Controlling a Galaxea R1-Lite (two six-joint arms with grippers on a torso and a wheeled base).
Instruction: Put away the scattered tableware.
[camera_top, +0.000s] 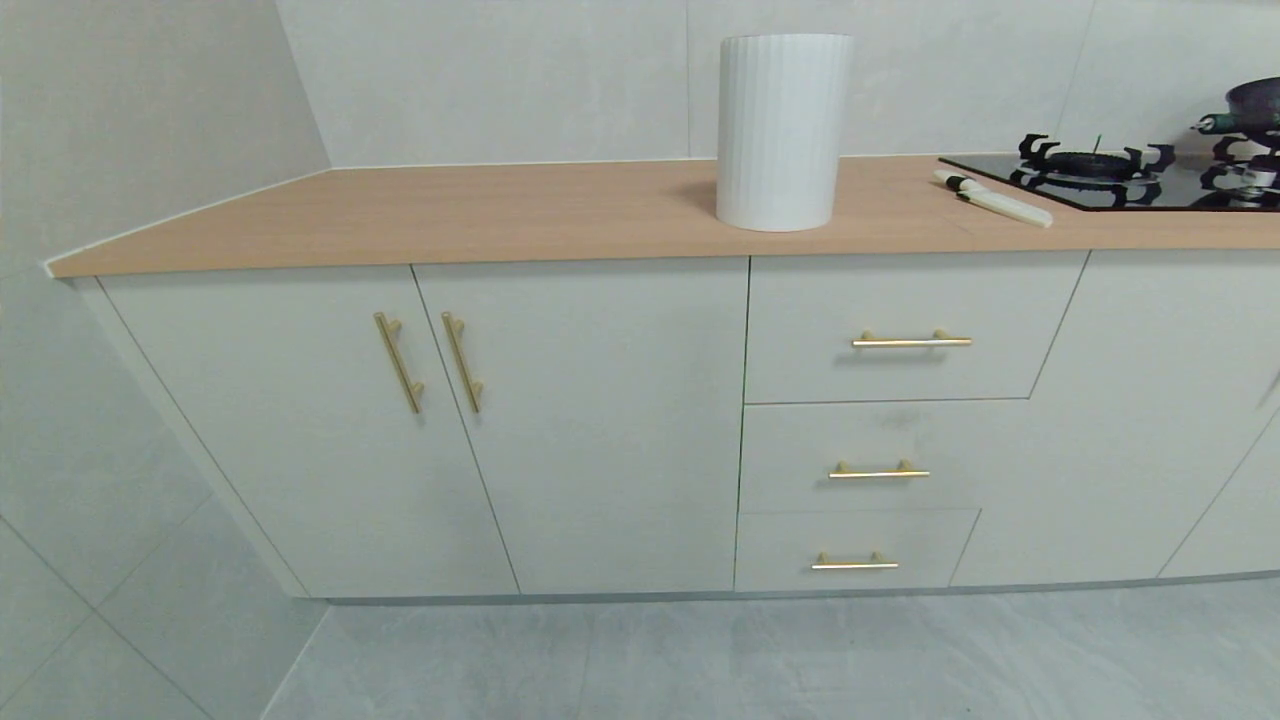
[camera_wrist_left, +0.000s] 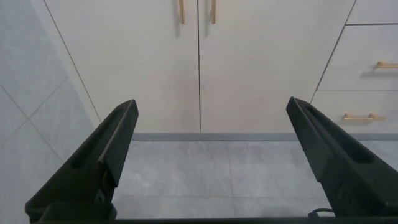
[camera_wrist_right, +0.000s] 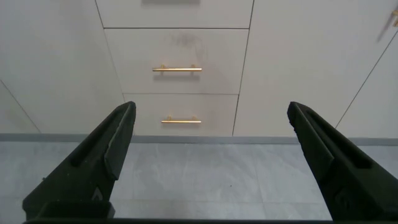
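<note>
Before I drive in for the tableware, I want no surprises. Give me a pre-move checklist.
1. Left hand open, empty: ok.
2. Right hand open, empty: ok.
3. Utensil found, lying on the countertop beside the hob: ok.
4. Top drawer open for stowing: not ok, shut.
5. White ribbed holder upright: ok; its contents: cannot tell.
6. Hands at counter height: ok, both well above the floor.

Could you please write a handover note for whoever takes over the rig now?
Left gripper open, empty, well above the floor, facing the cabinet doors.
Right gripper open, empty, well above the floor, facing the drawers, all shut.
A white utensil lies on the countertop beside the hob, apart from the white container.
Nothing looks put away yet.
Left: pick up the utensil and stow it, likely in the container.
</note>
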